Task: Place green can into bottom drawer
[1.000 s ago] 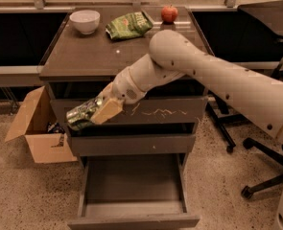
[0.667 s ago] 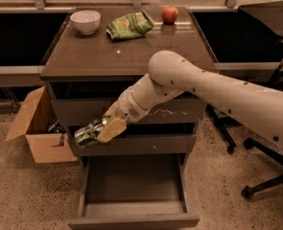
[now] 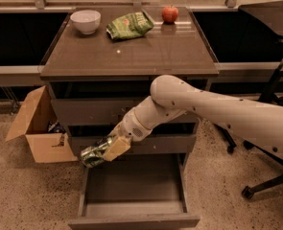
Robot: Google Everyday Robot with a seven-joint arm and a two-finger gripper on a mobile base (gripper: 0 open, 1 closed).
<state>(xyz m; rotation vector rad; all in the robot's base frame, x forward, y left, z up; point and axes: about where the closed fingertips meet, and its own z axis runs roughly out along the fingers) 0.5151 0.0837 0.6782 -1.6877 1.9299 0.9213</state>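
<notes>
My gripper (image 3: pixel 105 150) is shut on the green can (image 3: pixel 94 154), a small green can with pale print, held on its side and tilted. It hangs at the left front of the cabinet, just above the left edge of the bottom drawer (image 3: pixel 134 186). That drawer is pulled out and open, a deep grey-brown box with a flat front, and nothing shows inside it. My white arm (image 3: pixel 208 109) reaches in from the right across the two upper drawer fronts.
On the cabinet top (image 3: pixel 131 51) stand a white bowl (image 3: pixel 85 21), a green snack bag (image 3: pixel 130 25) and a red apple (image 3: pixel 170 14). An open cardboard box (image 3: pixel 38 126) sits on the floor at the left. An office chair base (image 3: pixel 268 176) is at the right.
My gripper has moved down with the green can, from beside the top drawer front to just above the open bottom drawer's left edge.
</notes>
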